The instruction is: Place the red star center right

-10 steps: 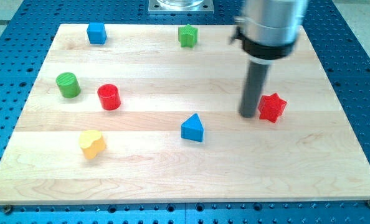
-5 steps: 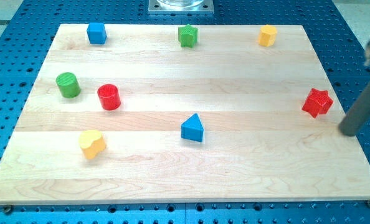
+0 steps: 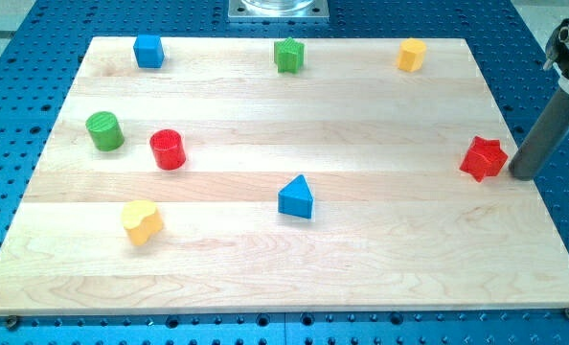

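From the one camera, the red star point(image 3: 483, 158) sits near the board's point(image 3: 265, 259) right edge, about midway between top and bottom, with my tip point(image 3: 521, 175) just beside it on the right; there are no jaws here to open or close, only a bare rod. The star looks about where it belongs, so the risk is a leftward nudge from the tip knocking it back toward the middle, or a careless sweep spinning it away.
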Controlling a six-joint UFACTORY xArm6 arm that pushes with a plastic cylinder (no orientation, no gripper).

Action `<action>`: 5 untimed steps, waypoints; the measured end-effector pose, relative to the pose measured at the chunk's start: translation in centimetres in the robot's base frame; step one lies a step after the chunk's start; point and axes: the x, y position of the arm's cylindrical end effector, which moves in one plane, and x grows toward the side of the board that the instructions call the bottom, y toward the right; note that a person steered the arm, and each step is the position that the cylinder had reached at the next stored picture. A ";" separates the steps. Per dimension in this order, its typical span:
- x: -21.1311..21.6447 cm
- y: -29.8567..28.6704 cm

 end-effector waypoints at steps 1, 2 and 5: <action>-1.7 -1.3; -2.6 -1.9; 2.5 -4.0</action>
